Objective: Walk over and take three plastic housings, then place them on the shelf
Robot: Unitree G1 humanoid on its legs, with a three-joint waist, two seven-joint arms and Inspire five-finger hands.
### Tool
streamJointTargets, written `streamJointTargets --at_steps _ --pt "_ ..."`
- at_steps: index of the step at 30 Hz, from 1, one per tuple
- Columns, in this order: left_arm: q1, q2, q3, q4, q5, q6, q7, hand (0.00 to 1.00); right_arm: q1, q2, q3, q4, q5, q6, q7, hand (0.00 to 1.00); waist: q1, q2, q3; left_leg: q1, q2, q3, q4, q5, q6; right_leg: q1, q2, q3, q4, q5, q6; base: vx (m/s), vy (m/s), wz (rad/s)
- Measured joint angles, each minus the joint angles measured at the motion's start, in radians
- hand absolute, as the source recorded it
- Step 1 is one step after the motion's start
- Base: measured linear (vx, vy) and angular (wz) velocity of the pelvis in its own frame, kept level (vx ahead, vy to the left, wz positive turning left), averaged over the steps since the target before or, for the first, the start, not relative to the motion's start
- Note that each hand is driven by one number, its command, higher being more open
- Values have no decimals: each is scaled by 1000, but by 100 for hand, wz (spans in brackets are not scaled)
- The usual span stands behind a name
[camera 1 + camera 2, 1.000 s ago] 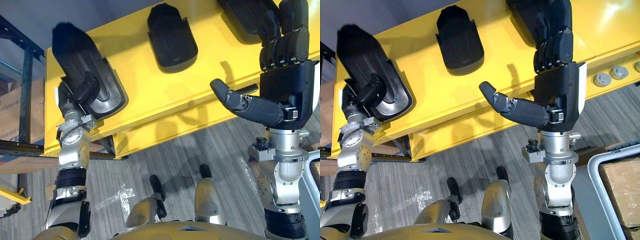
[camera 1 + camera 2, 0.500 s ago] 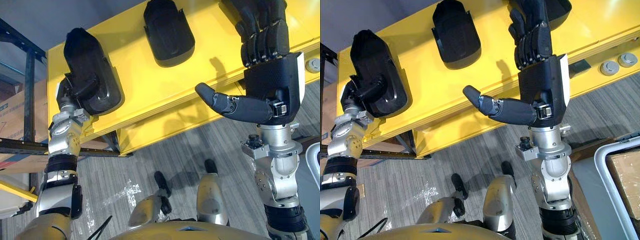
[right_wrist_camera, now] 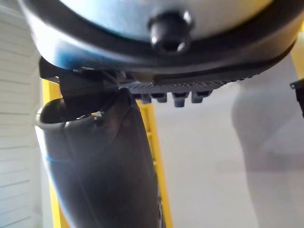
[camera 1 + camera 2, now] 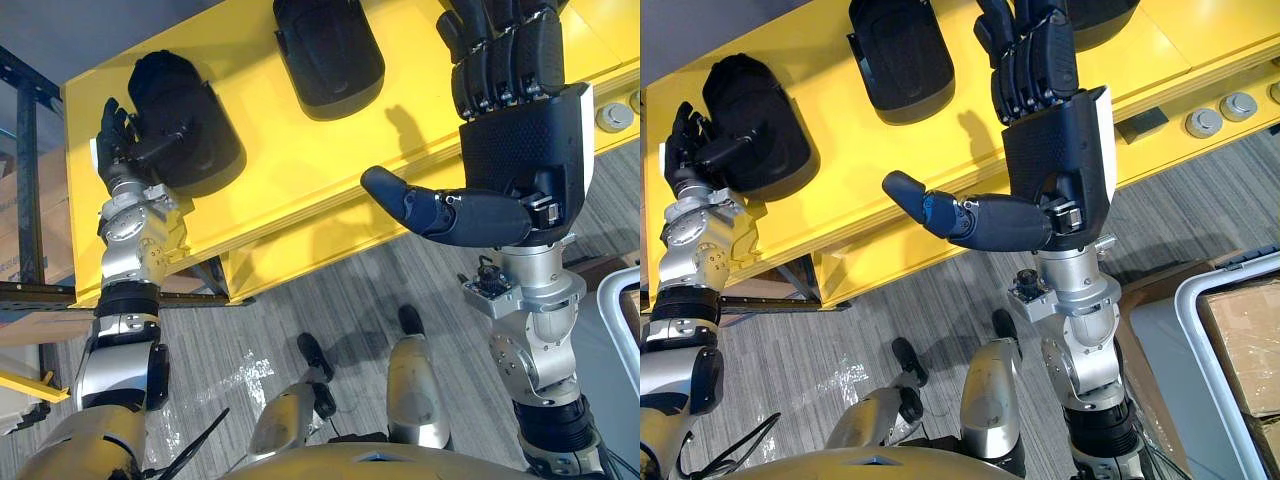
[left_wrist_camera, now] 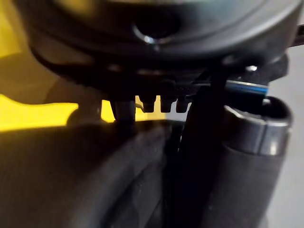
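My right hand (image 3: 142, 61) looms dark, my fingers (image 3: 179, 99) a row of short stubs, my thumb (image 3: 99, 166) thick beside them. Just past the thumb runs a yellow shelf edge (image 3: 159, 142). Beyond the fingers lies a pale grey surface (image 3: 213, 180), and on the thumb's other side are white slats (image 3: 19, 142).

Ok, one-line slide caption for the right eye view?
Three black plastic housings lie on the yellow shelf; left robot hand touches the leftmost, right robot hand raised beside the rightmost.
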Motion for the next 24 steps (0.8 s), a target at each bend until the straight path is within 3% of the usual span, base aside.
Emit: streamJointTargets --at_steps 4,7,12,18,24 --pt "6 -17 -26 25 -31 -15 0 100 37 13 -7 10 1 -2 29 100 -2 -6 -2 49 4 -6 -5 -5 1 77 1 -16 -53 10 6 61 -11 0" --pt "10 -41 -48 -10 -29 -18 -10 100 40 34 -8 73 -1 -5 40 100 7 -29 -19 65 4 -15 -5 -9 0 119 5 -32 -101 28 3 40 -3 7" --pt "92 -66 -81 -243 89 -17 27 100 62 57 5 170 -19 -5 36 100 17 -71 -75 84 11 -45 -6 -9 0 189 7 -74 -164 45 0 45 -10 15" --pt "232 -101 -70 -509 307 -20 156 100 79 59 93 190 -68 -5 8 100 55 -62 -181 98 18 -89 -8 -12 -5 249 10 -125 -203 46 -2 21 -10 19" --pt "483 -235 -46 -782 408 -64 215 100 113 88 150 258 -123 18 -63 100 111 -64 -247 102 21 -142 -12 -7 -8 288 10 -184 -207 34 -24 -49 -1 26"
